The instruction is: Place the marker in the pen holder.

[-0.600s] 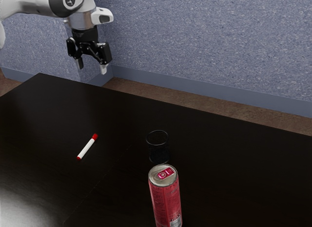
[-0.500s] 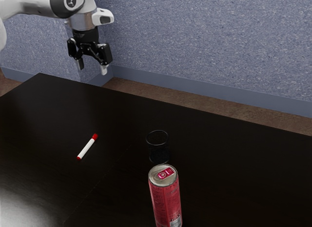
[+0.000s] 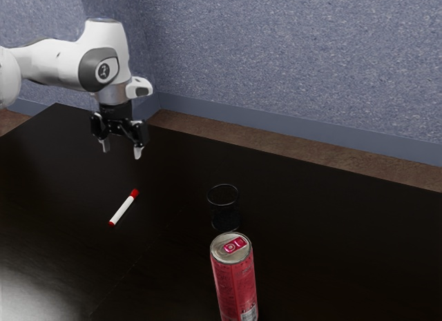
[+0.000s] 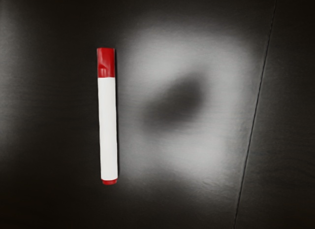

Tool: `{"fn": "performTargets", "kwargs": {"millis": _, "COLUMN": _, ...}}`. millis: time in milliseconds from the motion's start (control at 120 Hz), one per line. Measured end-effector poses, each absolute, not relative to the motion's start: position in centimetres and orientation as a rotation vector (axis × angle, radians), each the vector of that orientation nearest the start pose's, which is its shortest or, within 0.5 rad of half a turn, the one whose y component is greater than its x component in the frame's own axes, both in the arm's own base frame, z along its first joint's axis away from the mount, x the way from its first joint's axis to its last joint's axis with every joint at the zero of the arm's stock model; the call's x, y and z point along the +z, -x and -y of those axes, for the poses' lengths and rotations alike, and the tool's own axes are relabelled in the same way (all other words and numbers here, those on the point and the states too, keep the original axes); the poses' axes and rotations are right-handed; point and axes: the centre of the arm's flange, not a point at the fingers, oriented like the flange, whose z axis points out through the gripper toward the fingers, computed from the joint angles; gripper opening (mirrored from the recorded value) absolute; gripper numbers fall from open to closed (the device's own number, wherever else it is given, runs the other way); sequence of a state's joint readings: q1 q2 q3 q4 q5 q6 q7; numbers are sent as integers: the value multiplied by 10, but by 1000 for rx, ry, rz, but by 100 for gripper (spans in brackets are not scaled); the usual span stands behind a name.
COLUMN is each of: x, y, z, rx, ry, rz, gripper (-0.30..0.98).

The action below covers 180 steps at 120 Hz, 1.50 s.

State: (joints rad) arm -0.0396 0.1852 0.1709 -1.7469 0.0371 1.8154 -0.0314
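My gripper (image 3: 121, 151) hangs above the table in the exterior view, its two fingers spread apart with nothing between them. Below it lies a white marker (image 3: 123, 208) with a red cap and a red end, flat on the dark table. The same marker (image 4: 108, 128) shows whole in the wrist view, beneath my hand. A dark, see-through pen holder (image 3: 224, 208) stands upright, toward the exterior view's right from the marker.
A tall red can (image 3: 235, 283) stands close to the pen holder, nearer the exterior camera. The dark table (image 3: 331, 245) reaches to a far edge, with a speckled blue wall (image 3: 297, 59) beyond it.
My arm and gripper have come down a good way toward the table, shifting slightly to the exterior view's left. The marker, pen holder and can have stayed put.
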Motion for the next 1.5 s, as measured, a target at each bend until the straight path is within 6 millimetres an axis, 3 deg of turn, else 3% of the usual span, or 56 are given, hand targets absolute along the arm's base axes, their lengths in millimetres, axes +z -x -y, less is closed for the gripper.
{"fn": "performTargets", "kwargs": {"millis": 158, "x": 400, "y": -609, "z": -85, "rx": 199, "ry": 3050, "rz": 246, "gripper": 69}}
{"fn": "performTargets", "kwargs": {"millis": 267, "x": 379, "y": -621, "z": -105, "rx": 169, "ry": 3048, "rz": 267, "gripper": 69}}
{"fn": "performTargets", "kwargs": {"millis": 400, "x": 339, "y": -629, "z": -124, "rx": 182, "ry": 3042, "rz": 246, "gripper": 69}}
{"fn": "performTargets", "kwargs": {"millis": 533, "x": 307, "y": -634, "z": -132, "rx": 190, "ry": 3043, "rz": 176, "gripper": 69}}
{"fn": "performTargets", "kwargs": {"millis": 925, "x": 263, "y": -624, "z": -136, "rx": 193, "ry": 3081, "rz": -1, "gripper": 69}}
{"fn": "performTargets", "kwargs": {"millis": 1300, "x": 252, "y": -626, "z": -145, "rx": 168, "ry": 3123, "rz": -37, "gripper": 68}}
{"fn": "performTargets", "kwargs": {"millis": 1500, "x": 243, "y": -625, "z": -145, "rx": 187, "ry": 3124, "rz": -75, "gripper": 61}}
